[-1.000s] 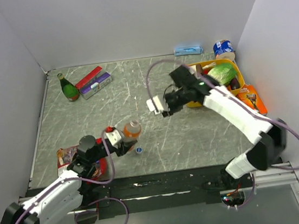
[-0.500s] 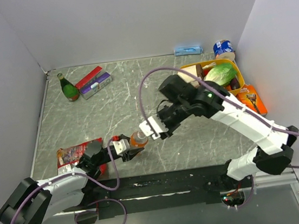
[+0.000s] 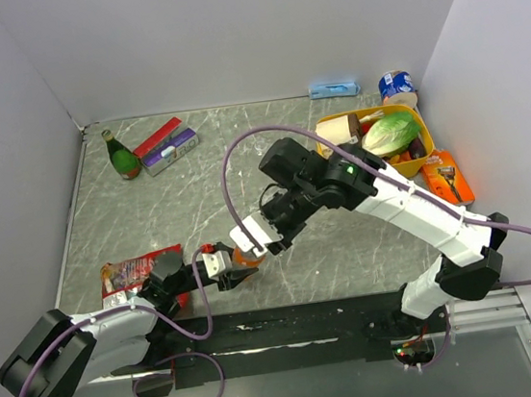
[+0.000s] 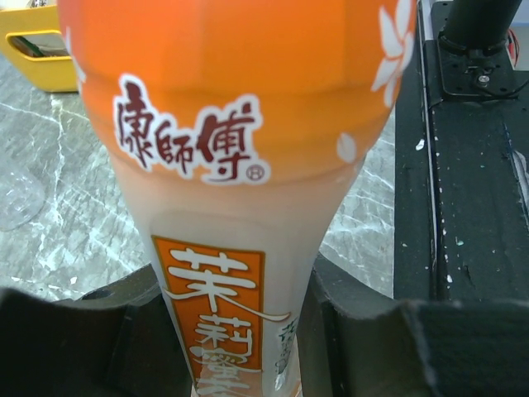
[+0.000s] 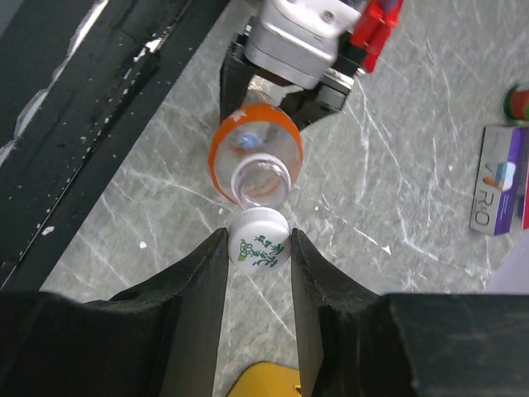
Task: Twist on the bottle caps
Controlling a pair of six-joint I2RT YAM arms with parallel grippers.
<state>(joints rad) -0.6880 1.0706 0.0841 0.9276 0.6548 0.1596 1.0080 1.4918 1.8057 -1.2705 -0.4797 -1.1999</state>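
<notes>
The bottle (image 5: 254,153) is small and clear, with an orange label and an open mouth that faces the right wrist camera. My left gripper (image 3: 227,266) is shut on its labelled body (image 4: 231,165), one dark finger (image 4: 364,322) on each side. My right gripper (image 5: 259,248) is shut on a whitish cap (image 5: 259,239) with green print. The cap sits just at the rim of the bottle's mouth, a little off-centre. In the top view the right gripper (image 3: 254,236) covers most of the bottle (image 3: 244,253), near the table's front edge.
A dark green glass bottle (image 3: 123,155) and a red and purple box (image 3: 166,145) lie at the back left. A yellow tray (image 3: 367,111) with a lettuce stands at the right. A red snack packet (image 3: 131,271) lies beside the left arm. The black base strip (image 3: 291,326) runs along the front.
My right arm has swung from near the yellow tray down and left, bringing the cap to the bottle's mouth. The left gripper has drawn the bottle nearer the front edge.
</notes>
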